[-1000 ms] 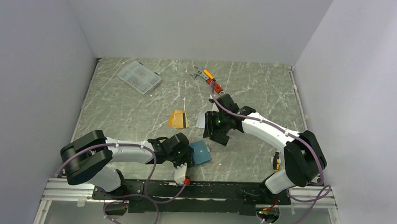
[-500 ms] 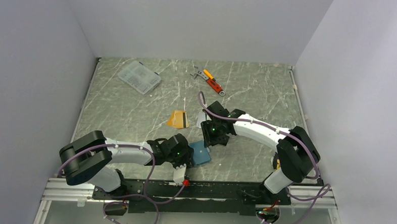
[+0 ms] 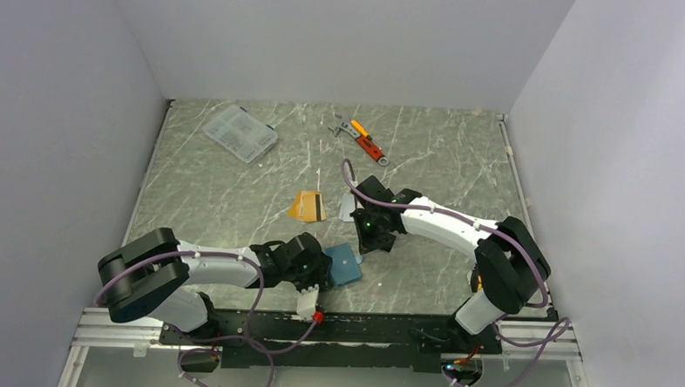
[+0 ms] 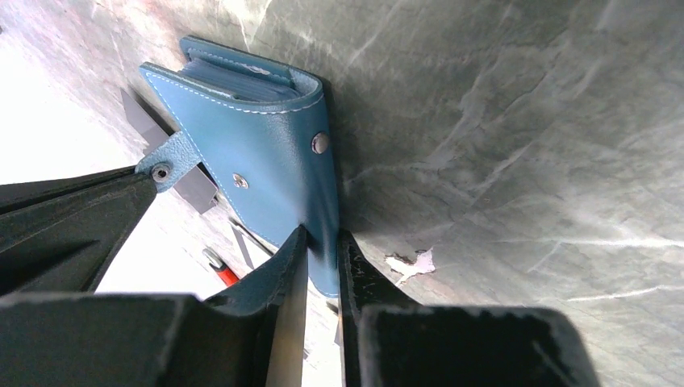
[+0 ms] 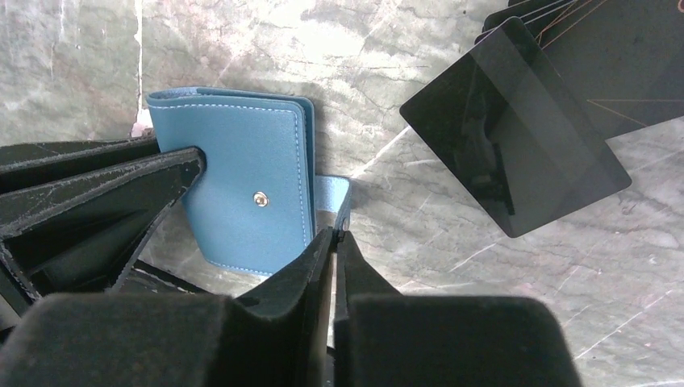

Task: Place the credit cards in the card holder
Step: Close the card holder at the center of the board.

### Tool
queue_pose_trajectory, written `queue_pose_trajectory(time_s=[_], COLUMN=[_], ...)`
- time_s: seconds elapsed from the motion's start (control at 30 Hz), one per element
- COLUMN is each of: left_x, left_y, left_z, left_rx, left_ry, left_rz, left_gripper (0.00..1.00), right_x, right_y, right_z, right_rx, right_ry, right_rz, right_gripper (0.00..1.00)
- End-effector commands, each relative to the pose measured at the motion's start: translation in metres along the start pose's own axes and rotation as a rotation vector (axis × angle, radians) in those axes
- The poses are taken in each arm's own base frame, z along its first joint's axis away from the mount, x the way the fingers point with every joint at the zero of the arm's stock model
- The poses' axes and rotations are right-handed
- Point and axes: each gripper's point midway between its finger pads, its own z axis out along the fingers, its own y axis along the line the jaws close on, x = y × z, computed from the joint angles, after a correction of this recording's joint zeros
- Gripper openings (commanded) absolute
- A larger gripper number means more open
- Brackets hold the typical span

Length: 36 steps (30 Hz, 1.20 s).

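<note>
The teal-blue card holder [image 3: 348,265] lies closed on the table near the front. My left gripper [image 3: 320,268] is shut on the edge of its cover; in the left wrist view the holder [image 4: 258,153] runs down between the fingertips [image 4: 294,250]. My right gripper [image 3: 368,240] is shut on the holder's strap tab [image 5: 335,193], beside the holder [image 5: 242,177]. An orange-gold card [image 3: 308,206] with a dark stripe lies further back. A silver-grey card [image 3: 348,208] beside it is partly hidden by the right wrist. A separate black card shows in the right wrist view [image 5: 516,129].
A clear plastic compartment box [image 3: 241,132] sits at the back left. An orange-red wrench [image 3: 366,140] lies at the back centre. A small yellow-orange object [image 3: 477,279] lies by the right arm's base. Walls close in the table [image 3: 217,197] on three sides.
My right gripper has moved down and slightly towards the front to the card holder's strap. The left gripper has stayed on the holder.
</note>
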Motion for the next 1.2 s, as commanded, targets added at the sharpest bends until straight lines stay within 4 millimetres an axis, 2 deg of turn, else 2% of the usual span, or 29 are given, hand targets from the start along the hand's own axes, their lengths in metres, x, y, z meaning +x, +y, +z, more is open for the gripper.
queue_pose_trajectory(time_s=[0.0, 0.27, 0.47, 0.67, 0.9, 1.17], left_x=[-0.012, -0.012, -0.012, -0.013, -0.013, -0.013], left_y=[-0.038, -0.038, -0.041, -0.042, -0.043, -0.044], left_z=[0.001, 0.001, 0.000, -0.001, -0.002, -0.003], left_rx=[0.119, 0.122, 0.129, 0.131, 0.130, 0.131], left_ry=[-0.034, -0.035, -0.033, -0.033, -0.031, -0.029], left_rz=[-0.013, -0.011, -0.018, -0.020, -0.013, -0.010], left_gripper=[0.14, 0.12, 0.09, 0.08, 0.07, 0.06], right_x=[-0.012, -0.011, -0.014, -0.010, -0.005, 0.013], right_y=[0.005, 0.018, 0.012, 0.037, 0.044, 0.041], right_z=[-0.006, -0.008, -0.010, -0.014, -0.009, 0.005], right_rx=[-0.001, -0.084, -0.081, -0.260, -0.320, -0.329], right_ry=[-0.042, -0.058, -0.072, -0.048, -0.016, 0.055], right_rz=[0.005, 0.007, 0.026, 0.011, 0.015, 0.023], right_gripper=[0.00, 0.00, 0.00, 0.00, 0.00, 0.00])
